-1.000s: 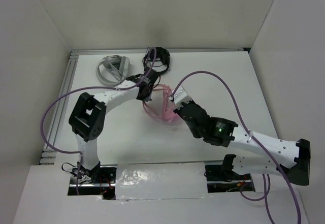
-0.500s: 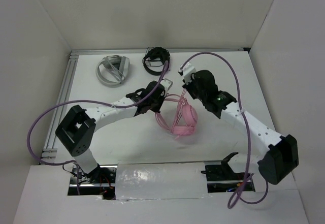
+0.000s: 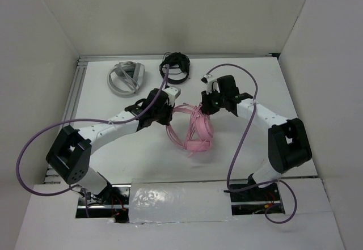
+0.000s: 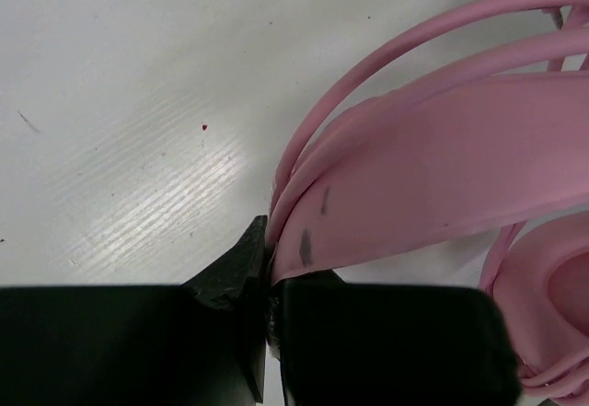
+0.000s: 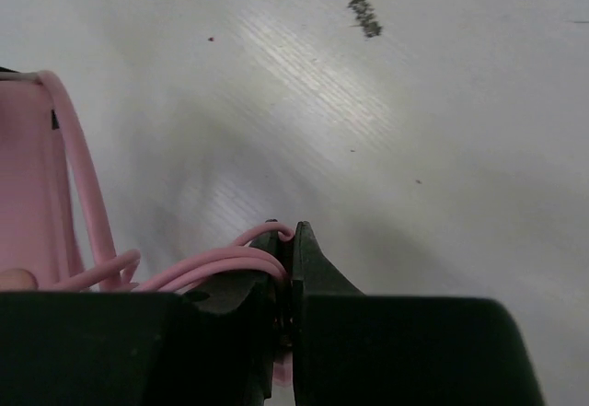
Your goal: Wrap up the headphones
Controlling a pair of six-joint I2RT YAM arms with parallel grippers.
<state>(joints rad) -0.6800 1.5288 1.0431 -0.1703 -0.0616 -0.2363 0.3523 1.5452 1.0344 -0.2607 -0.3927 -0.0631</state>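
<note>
The pink headphones (image 3: 199,132) lie mid-table between my two grippers, with loops of thin pink cable (image 3: 182,109) across the headband. My left gripper (image 3: 165,109) is shut on the pink headband (image 4: 433,180) at its left end; an earcup (image 4: 552,286) shows at the lower right of the left wrist view. My right gripper (image 3: 205,104) is shut on the pink cable (image 5: 230,261), pinched at the fingertips, just right of the headband. The cable strands run left from the jaws toward the headband (image 5: 32,185).
Grey-white headphones (image 3: 126,78) lie at the back left and black headphones (image 3: 174,67) at the back middle, both behind the left gripper. White walls enclose the table on three sides. A metal rail (image 3: 67,111) runs along the left edge.
The right arm has come down at the right of the headphones, and its gripper now pinches the cable. The left gripper and headphones have shifted slightly.
</note>
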